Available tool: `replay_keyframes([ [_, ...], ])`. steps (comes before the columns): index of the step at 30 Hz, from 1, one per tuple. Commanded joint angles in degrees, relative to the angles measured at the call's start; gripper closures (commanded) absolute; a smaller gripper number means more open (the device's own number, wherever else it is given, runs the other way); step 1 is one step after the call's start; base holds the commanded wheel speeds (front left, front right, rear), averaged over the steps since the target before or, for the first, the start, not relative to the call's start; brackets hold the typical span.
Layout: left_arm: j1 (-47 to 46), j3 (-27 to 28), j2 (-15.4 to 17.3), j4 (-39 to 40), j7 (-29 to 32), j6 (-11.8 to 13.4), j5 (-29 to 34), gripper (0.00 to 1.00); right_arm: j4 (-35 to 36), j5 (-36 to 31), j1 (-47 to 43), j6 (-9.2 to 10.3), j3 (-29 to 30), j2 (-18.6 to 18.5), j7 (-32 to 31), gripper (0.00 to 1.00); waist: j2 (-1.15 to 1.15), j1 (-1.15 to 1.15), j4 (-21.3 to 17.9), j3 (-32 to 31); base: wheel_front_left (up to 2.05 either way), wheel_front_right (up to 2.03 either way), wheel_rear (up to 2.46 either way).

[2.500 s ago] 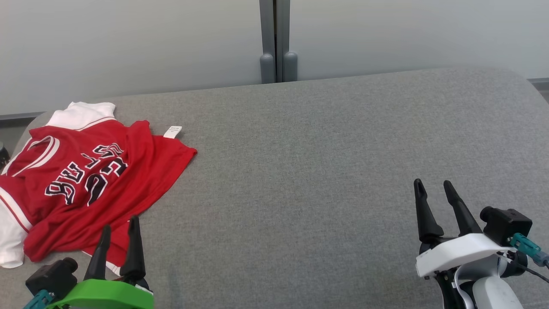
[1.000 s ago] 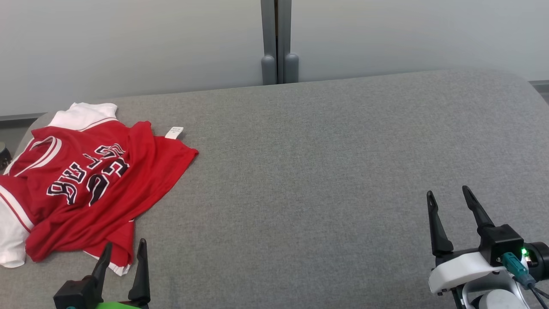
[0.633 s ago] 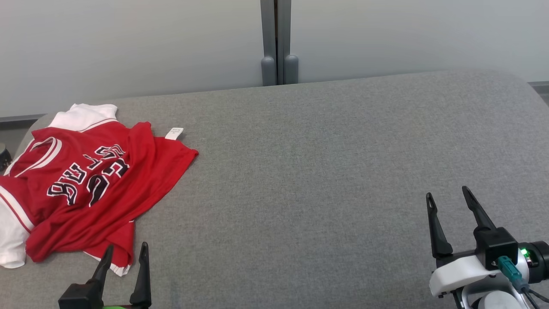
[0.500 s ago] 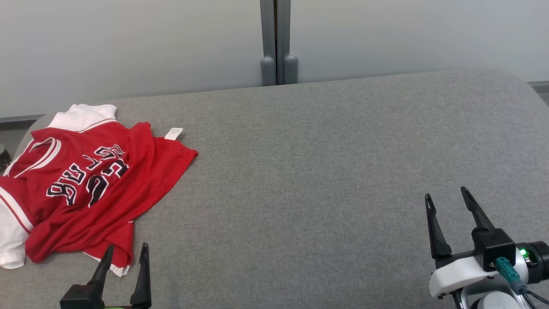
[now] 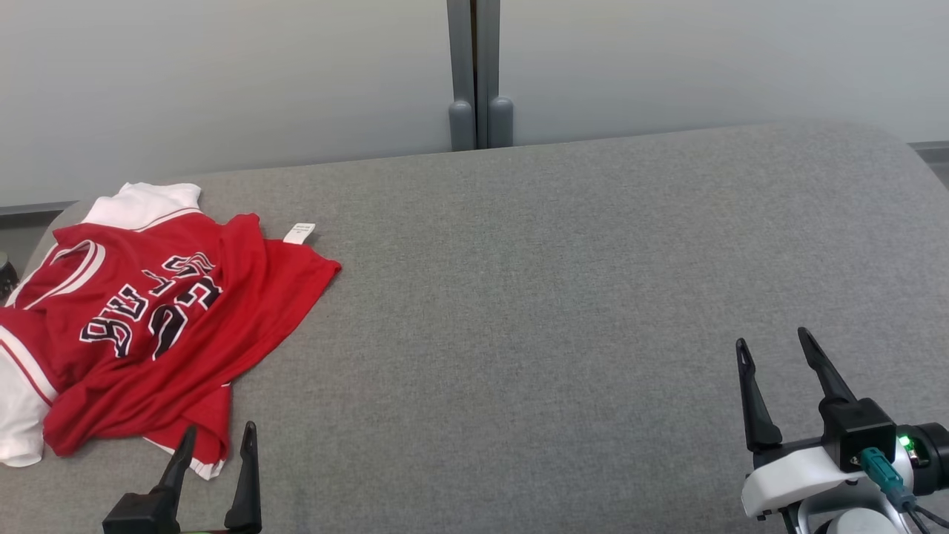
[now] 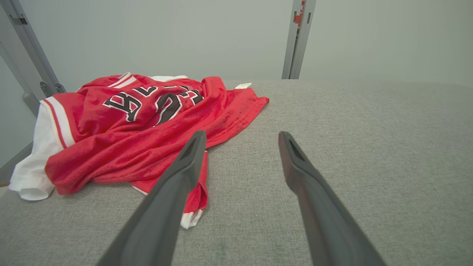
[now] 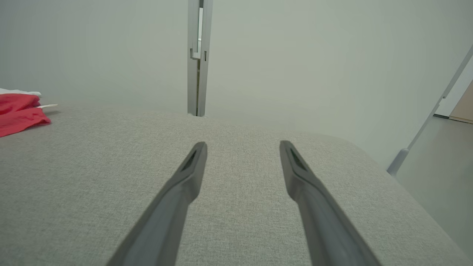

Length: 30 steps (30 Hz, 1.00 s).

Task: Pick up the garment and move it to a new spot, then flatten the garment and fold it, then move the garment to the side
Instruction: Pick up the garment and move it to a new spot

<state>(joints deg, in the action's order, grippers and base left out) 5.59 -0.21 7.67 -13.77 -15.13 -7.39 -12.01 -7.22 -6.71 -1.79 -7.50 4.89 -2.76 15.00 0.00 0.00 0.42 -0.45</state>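
The jersey [image 5: 245, 297] lies crumpled on the grey pad [image 5: 556, 297], just ahead of the left gripper [image 5: 219, 429] and a little to its left, with its near hem beside the tip of the left finger. I cannot tell if that finger touches the cloth. The jaws of this gripper stand wide apart and hold nothing. I think it is placed so because the hem is the nearest loose edge to pinch for the first lift. The right gripper [image 5: 772, 340] is also spread open and empty. It hovers over bare pad, with the jersey far off to its left. Probably it waits there because one hand is enough for the pick, and the free pad in front of it can serve as the new spot. In the left wrist view the jersey [image 6: 122, 147] shows dark letters with white outline: a "B" is clear, and the number below looks like "23". The rest of the word is broken by creases, perhaps "BULLS". A small white tag [image 5: 299, 233] lies at the far edge of the jersey, but its print is too small to read.
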Motion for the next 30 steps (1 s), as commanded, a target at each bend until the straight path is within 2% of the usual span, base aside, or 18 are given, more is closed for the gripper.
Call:
replay_keyframes([
  [1,0.63,0.0,-0.02,-0.18,-0.03,-0.19,-0.43,0.0,-0.12,0.25,-0.45,0.02,-0.19,-0.22,0.27,0.0,0.0,0.0,0.1,-0.06,0.0,0.0,0.0],
  [8,0.39,-0.61,0.07,-0.26,-0.03,-0.18,-0.42,0.0,-0.27,0.53,-1.24,0.02,-1.23,-0.19,0.26,0.0,0.0,0.0,2.54,-0.31,0.0,0.0,0.0],
  [12,0.21,-0.96,0.51,-0.87,-0.03,-0.18,-0.77,0.0,-0.57,1.37,-2.02,0.02,-2.46,-0.2,0.25,0.0,0.0,0.0,7.07,-0.51,0.0,0.0,0.0],
  [18,1.66,-0.49,0.78,-1.51,-0.02,-0.18,-0.92,0.0,-1.27,2.54,-2.14,0.02,-5.25,-0.19,0.24,0.0,0.0,0.0,15.99,-0.98,0.0,0.0,0.0],
  [21,2.32,0.1,1.07,-1.75,-0.03,-0.18,-1.37,0.0,-1.61,2.61,-0.91,0.02,-7.14,-0.2,0.24,0.0,0.0,0.0,18.99,-0.93,0.0,0.0,0.0],
  [27,0.87,-0.05,0.97,-1.53,-0.03,-0.18,-3.39,0.0,-1.71,1.6,2.31,0.02,-9.98,-0.21,0.25,0.0,0.0,0.0,20.46,2.17,0.0,0.0,0.0],
  [30,-4.06,-2.25,1.84,-1.41,-0.03,-0.18,-5.49,0.0,-1.38,0.09,5.06,0.03,-10.94,-0.24,0.24,0.0,0.0,0.0,20.02,6.98,0.0,0.0,0.0],
])
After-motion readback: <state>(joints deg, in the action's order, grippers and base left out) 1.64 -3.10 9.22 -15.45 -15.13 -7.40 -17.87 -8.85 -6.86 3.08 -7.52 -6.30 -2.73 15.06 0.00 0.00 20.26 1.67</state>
